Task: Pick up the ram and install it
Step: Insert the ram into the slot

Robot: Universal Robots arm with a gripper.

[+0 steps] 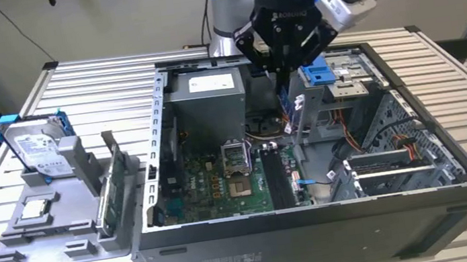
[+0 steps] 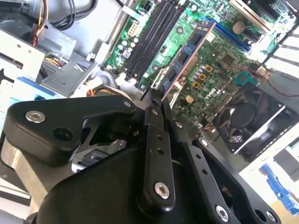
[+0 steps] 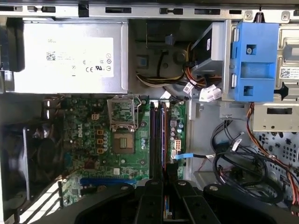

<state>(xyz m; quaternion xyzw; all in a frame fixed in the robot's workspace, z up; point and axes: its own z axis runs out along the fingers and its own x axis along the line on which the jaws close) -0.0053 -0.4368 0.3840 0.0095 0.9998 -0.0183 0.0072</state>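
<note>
One ram (image 2: 187, 58) clamped in the claw (image 2: 154, 100) over an open computer case (image 1: 320, 241).
On the exterior view's left a hard drive (image 1: 37, 146) stands in a gray holder (image 1: 48, 230) on the slatted desk (image 1: 73, 77); rightward, the claw pinches the ram's long top edge, holding it level above the motherboard (image 1: 222, 186), clear of the black memory slots (image 2: 154, 39), just beside a blue bracket (image 1: 321, 72).

The gripper (image 1: 283, 69) grips the ram (image 1: 286, 102) by its long edge; it hangs above the motherboard (image 1: 209, 185).
</note>
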